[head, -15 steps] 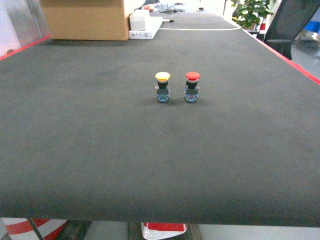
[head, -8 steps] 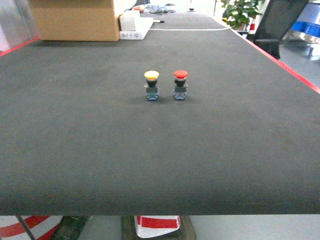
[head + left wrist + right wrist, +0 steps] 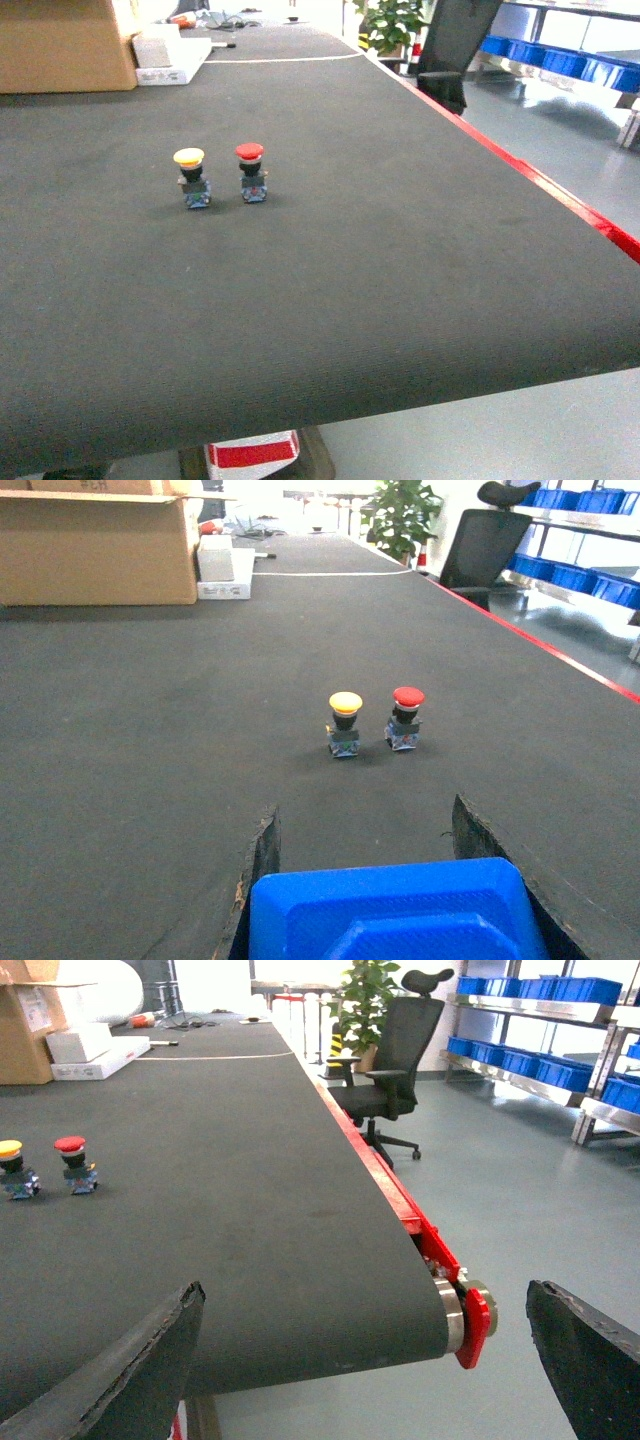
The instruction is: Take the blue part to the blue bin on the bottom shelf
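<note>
My left end effector [image 3: 365,880] is clenched on the blue part [image 3: 390,915]; the shelves are far off to my right.
The blue part sits between the left fingers, low and near in the left wrist view; my right end effector [image 3: 370,1360] is wide apart and holds nothing; blue bins [image 3: 520,1060] sit on racks far right, past the worktop [image 3: 350,250] edge; I cannot tell which is the bottom shelf; I judge I must turn right.

grey floor [image 3: 520,1190], black office chair [image 3: 395,1060], potted plant [image 3: 360,1000], steel racks [image 3: 540,1045], cardboard box [image 3: 95,545]
</note>
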You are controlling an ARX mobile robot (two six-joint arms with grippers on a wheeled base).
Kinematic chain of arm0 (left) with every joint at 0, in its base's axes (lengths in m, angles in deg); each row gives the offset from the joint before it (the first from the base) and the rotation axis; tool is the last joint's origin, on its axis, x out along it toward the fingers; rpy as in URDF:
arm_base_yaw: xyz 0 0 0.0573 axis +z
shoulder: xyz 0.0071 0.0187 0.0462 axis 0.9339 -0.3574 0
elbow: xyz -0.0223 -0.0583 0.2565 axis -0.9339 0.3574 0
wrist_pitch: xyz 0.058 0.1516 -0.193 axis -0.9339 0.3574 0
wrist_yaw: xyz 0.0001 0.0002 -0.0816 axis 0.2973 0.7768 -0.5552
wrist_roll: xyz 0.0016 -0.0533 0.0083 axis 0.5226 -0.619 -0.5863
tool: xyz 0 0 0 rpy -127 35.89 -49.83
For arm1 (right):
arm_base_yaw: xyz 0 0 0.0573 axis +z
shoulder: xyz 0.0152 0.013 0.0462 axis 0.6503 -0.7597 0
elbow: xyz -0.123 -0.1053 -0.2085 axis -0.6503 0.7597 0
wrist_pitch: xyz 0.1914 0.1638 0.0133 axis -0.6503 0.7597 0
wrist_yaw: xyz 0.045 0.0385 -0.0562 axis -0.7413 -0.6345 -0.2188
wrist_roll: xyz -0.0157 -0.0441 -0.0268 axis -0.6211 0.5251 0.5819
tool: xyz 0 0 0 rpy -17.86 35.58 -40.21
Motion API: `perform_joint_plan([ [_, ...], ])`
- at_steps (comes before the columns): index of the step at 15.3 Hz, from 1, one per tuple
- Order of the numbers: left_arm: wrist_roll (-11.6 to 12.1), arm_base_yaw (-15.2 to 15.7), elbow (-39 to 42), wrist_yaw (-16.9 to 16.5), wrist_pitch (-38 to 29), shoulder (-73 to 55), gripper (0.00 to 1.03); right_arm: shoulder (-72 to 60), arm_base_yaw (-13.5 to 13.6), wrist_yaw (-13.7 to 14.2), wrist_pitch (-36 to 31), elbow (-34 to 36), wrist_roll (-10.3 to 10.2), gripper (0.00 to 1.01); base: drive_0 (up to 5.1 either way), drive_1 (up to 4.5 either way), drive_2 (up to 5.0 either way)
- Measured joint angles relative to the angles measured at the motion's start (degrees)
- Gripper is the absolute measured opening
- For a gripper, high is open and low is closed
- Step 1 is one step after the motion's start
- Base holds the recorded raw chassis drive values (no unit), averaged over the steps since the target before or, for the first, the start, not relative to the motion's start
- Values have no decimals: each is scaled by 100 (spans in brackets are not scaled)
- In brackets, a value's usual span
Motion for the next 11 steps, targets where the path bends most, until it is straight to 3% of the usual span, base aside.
perform_joint_plan([
  [11, 0, 2, -2, 0, -2, 0, 43, 0, 0, 0, 0, 0, 0, 98, -162, -162, -162],
])
